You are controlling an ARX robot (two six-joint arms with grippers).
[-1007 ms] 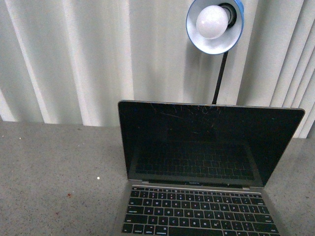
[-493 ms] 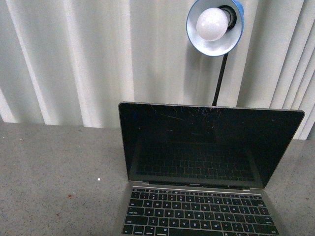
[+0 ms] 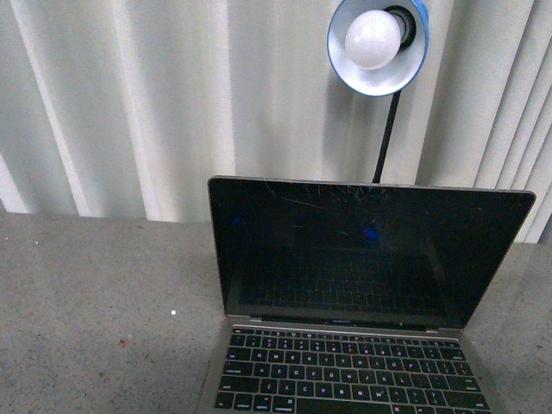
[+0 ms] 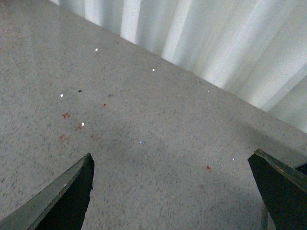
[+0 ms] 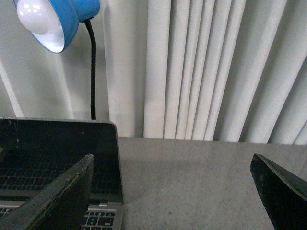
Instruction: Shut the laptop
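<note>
Grey speckled worktop [image 3: 86, 293]. On it, right of middle, laptop [image 3: 362, 259] open with dark screen raised; blue lamp [image 3: 376, 43] behind. Left fingers [image 4: 62, 203] spread wide above worktop; right fingers [image 5: 57, 201] spread wide too, beside laptop's right edge.

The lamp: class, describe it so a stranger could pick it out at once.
Find the white pleated curtain behind the grey table. An open laptop stands before it, and the lamp rises behind its screen on a thin black stem. Only it is blue, with a round white bulb.
</note>
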